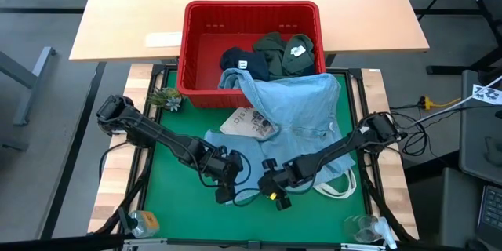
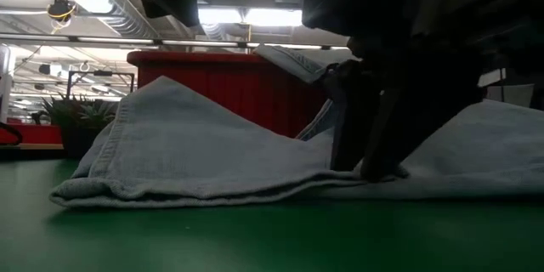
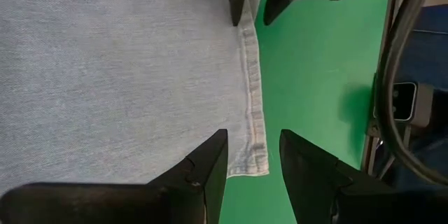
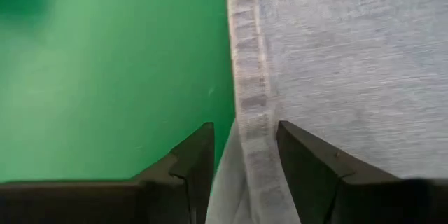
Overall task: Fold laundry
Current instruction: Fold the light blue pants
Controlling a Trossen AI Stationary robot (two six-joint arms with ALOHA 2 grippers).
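A light blue denim garment (image 1: 294,106) spills out of the red basket (image 1: 251,5) onto the green mat; its near part lies flat there (image 2: 195,144). A navy piece (image 1: 235,61) and olive pieces (image 1: 282,51) sit in the basket. My left gripper (image 1: 235,174) (image 3: 253,143) is open, well above the denim's stitched hem (image 3: 250,77) near a corner. My right gripper (image 1: 271,179) (image 4: 245,134) faces it, also open, its fingers on either side of the same hem (image 4: 248,56). In the low view a dark gripper (image 2: 374,166) reaches down to the cloth. My left gripper has one finger over the denim and one over the mat, with the hem between; it does not touch the cloth. My right gripper comes from above with the hem running between its fingers; I cannot tell whether the fingers touch it.
A white printed tote bag (image 1: 249,121) lies partly under the denim, and its handles (image 1: 337,188) show by the right arm. A small plant (image 1: 166,98) stands at the mat's far left. Clear cups sit at the near corners (image 1: 145,221) (image 1: 362,227). Bare mat lies to the near left.
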